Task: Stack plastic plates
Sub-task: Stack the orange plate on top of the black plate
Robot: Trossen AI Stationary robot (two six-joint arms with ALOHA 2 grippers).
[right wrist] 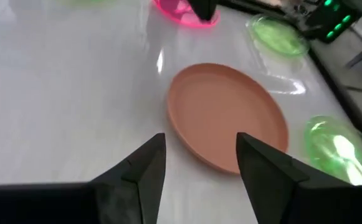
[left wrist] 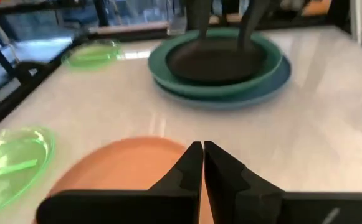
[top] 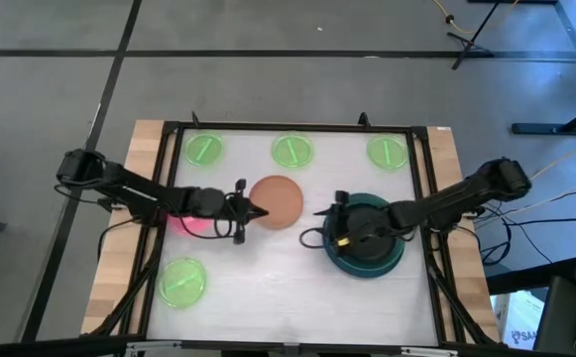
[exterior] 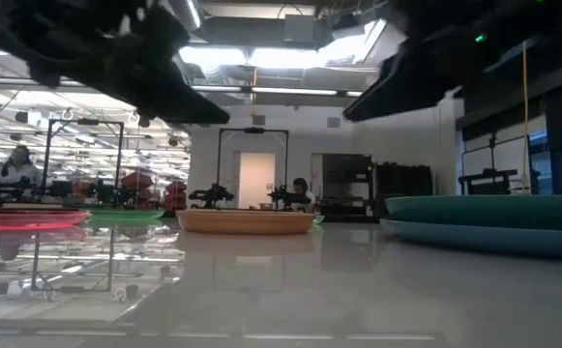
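I have the left gripper (top: 259,211) pressed together, hovering at the 9 o'clock rim of the round tan-orange plastic plate (top: 277,200) at table centre, with the small pink plate (top: 188,224) under that arm. The right gripper (top: 325,211), jaws spread, sits at 3 o'clock of the tan plate, over the black plate (left wrist: 217,60) stacked on dark green (left wrist: 162,57) and blue plates (left wrist: 280,76). Translucent lime-green plates: three along 12 o'clock (top: 291,151), one at 7 o'clock (top: 182,281).
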